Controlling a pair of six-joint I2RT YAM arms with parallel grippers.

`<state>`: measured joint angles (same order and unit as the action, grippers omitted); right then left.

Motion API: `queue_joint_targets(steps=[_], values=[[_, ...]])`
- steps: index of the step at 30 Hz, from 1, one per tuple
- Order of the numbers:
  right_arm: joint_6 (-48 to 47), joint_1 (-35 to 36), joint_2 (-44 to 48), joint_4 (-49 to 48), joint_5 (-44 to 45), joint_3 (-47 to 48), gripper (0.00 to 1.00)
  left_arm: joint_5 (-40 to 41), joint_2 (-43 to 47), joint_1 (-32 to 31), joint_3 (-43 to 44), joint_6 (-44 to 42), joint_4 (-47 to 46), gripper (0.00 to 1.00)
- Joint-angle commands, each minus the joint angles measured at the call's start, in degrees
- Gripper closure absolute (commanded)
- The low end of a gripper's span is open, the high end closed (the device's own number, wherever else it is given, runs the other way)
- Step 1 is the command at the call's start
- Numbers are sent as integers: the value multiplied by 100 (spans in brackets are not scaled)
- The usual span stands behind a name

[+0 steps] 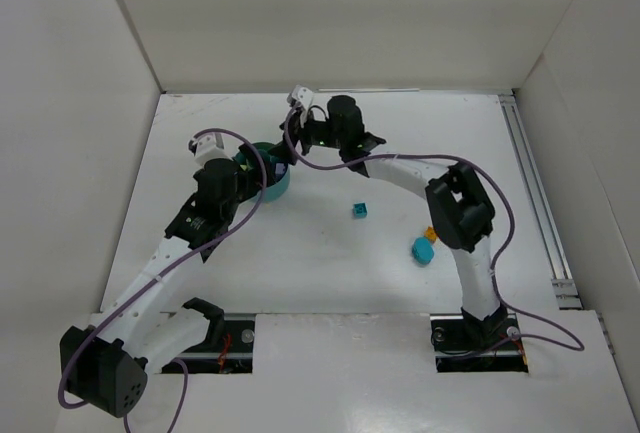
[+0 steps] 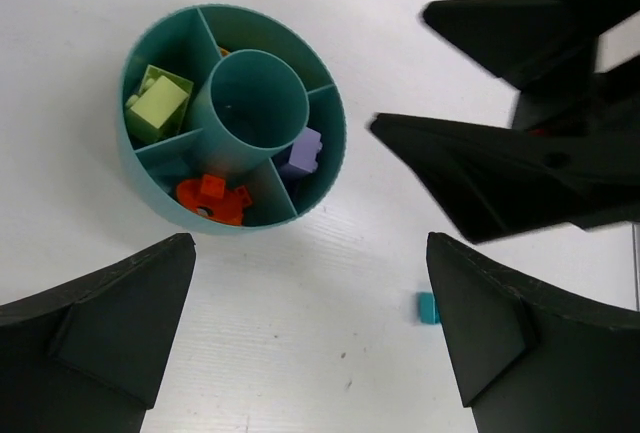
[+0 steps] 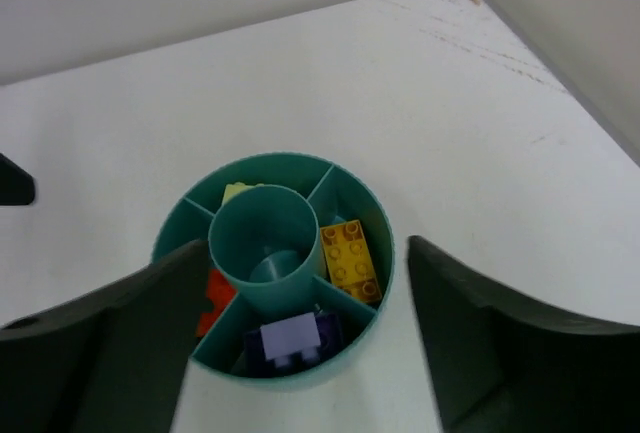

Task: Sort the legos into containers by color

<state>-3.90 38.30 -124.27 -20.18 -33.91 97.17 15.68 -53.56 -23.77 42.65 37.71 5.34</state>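
- From above, only glimpse the teal dish (image 1: pixel 279 187) behind the left arm (image 1: pixel 205 211).
- Can make out the orange piece (image 1: pixel 431 234) beside the right arm (image 1: pixel 460 211).

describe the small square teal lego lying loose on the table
Find the round teal plastic dish on the white table. Right of it, toward the right arm, lies a small teal cube brick alone. The other loose teal piece is larger, rounded, beside an orange piece.
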Motion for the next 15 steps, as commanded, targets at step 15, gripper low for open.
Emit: queue_joint_targets(steps=[15], values=[[810,-1378,4779,5110,5498,-4222,0,-1454,-770,-233,-126,-458,-833,0]])
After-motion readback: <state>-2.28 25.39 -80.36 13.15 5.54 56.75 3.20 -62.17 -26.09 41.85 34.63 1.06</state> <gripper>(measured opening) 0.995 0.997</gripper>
